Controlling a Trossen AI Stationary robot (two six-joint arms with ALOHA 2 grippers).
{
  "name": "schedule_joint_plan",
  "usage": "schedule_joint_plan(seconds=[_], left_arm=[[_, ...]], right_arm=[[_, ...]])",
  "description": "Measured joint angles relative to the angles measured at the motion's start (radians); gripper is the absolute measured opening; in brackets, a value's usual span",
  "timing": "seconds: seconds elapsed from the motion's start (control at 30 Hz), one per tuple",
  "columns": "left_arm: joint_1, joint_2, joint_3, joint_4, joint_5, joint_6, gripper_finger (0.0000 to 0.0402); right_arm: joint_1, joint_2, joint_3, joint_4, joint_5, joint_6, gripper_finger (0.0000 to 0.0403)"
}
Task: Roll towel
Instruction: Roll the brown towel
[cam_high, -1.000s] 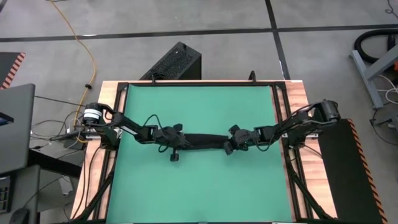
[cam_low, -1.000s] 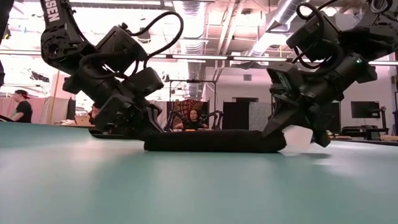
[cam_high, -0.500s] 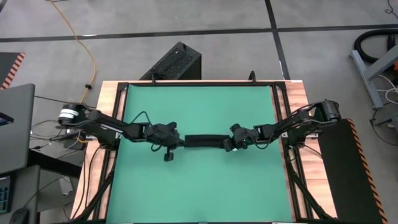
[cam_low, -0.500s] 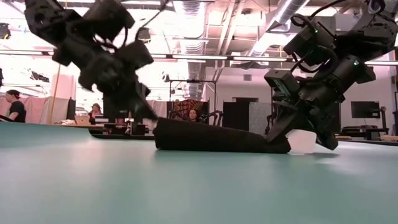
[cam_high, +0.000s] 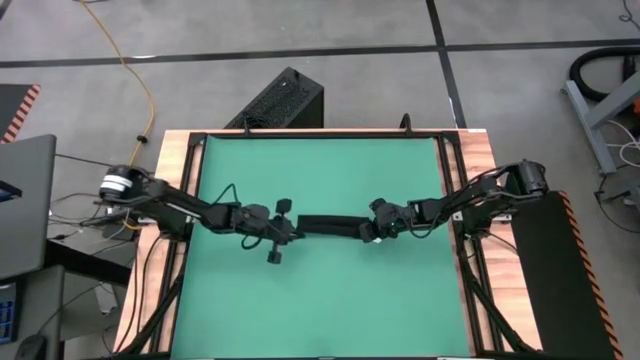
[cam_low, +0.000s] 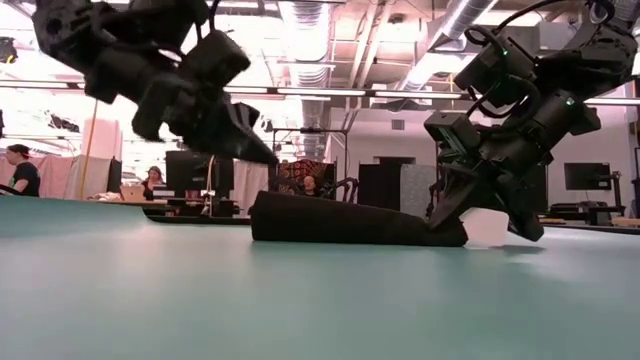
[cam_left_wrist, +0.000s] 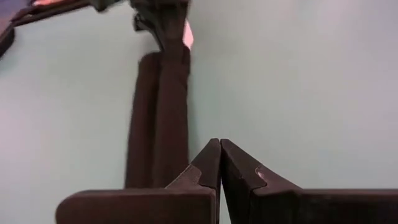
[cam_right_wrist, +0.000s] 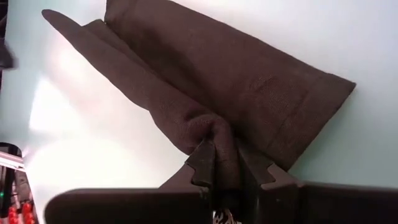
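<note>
A green table mat (cam_high: 320, 290) fills the table top, and everything here is placed against the narrow roll of plain black soft towel (cam_high: 330, 224) lying across the mat's middle.

In the low view the bare green mat (cam_low: 300, 300) lies nearest, and the towel roll (cam_low: 350, 222) rests on it further back, one end thick and rounded, the other tapering down under a gripper.

At the roll's right end, the right gripper (cam_high: 377, 229) is clamped on the cloth — in the right wrist view its two dark fingers (cam_right_wrist: 202, 163) pinch a bunched fold of the towel (cam_right_wrist: 236, 93), which fans out wide beyond them. A small white tag (cam_low: 484, 226) shows just beside that pinched end.

At the roll's left end, the left gripper (cam_high: 285, 232) is lifted clear of the mat, its tip just above the towel's thick end. Its fingers (cam_left_wrist: 208, 165) are pressed fully together with nothing between them — the towel (cam_left_wrist: 158, 118) stretches away beyond their tips.

Past the table's far edge, beyond the towel, a hard black ribbed box (cam_high: 285, 100) sits on the grey floor.
</note>
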Motion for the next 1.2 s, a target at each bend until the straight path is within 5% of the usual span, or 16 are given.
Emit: schedule_joint_plan(seconds=[0.4,1.0,1.2], left_arm=[[-0.002,0.11,0.0,0.095,-0.127,0.105,0.0],[0.018,0.11,0.011,0.114,-0.02,0.215,0.0],[0.012,0.11,0.011,0.076,-0.058,0.267,0.0]], right_arm=[[-0.02,0.002,-0.002,0.014,-0.105,0.056,0.0048],[-0.078,0.004,-0.004,0.109,-0.229,0.089,0.0048],[-0.078,0.004,-0.004,0.128,-0.253,0.115,0.0048]])
